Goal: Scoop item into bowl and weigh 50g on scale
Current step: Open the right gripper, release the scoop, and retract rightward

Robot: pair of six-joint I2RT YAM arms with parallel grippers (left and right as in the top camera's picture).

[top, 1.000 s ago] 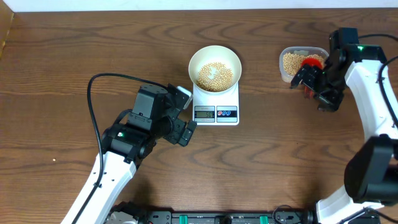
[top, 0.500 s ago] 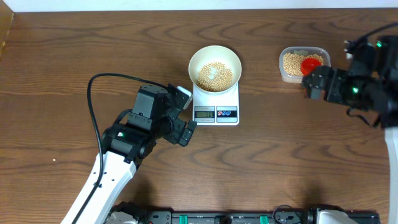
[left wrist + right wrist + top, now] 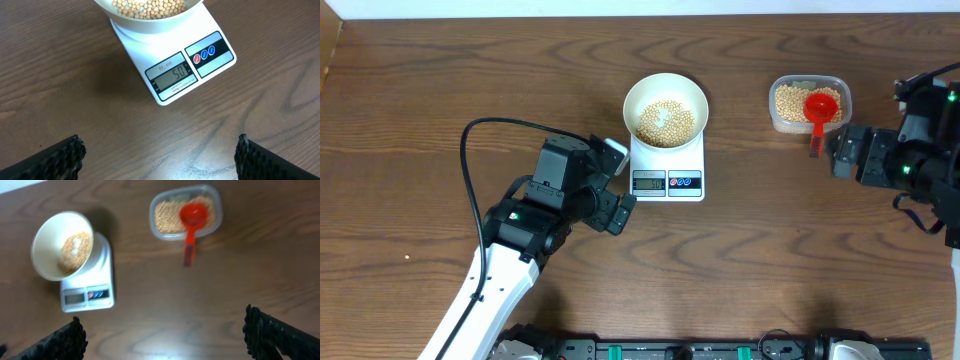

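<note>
bowl [image 3: 665,83] sitting on scale [image 3: 667,165], mid-table, just ahead of left gripper [image 3: 159,157]. the gripper is pointing at the scale's front edge, not touching it, w/ bare table [image 3: 420,100] showing btwn. right gripper [image 3: 162,335] hanging well off to the r of the scale, near the tub [image 3: 772,105] and just r of the scoop handle, apart from both.

bowl holding a shallow layer of beans [image 3: 665,122], cream wall showing all round them. display [image 3: 175,76] reading 50. tub is sitting at the far r, also holding beans. red scoop [image 3: 820,108] lying in it cup-up on the beans, handle sticking out over the near rim towards the table.

left gripper: fingers [image 3: 65,155] standing wide apart, gripping nothing, touching nothing. right gripper: fingers [image 3: 270,330] likewise spread wide, nothing btwn them. right wrist view is blurry, but the gap is reading clearly.
</note>
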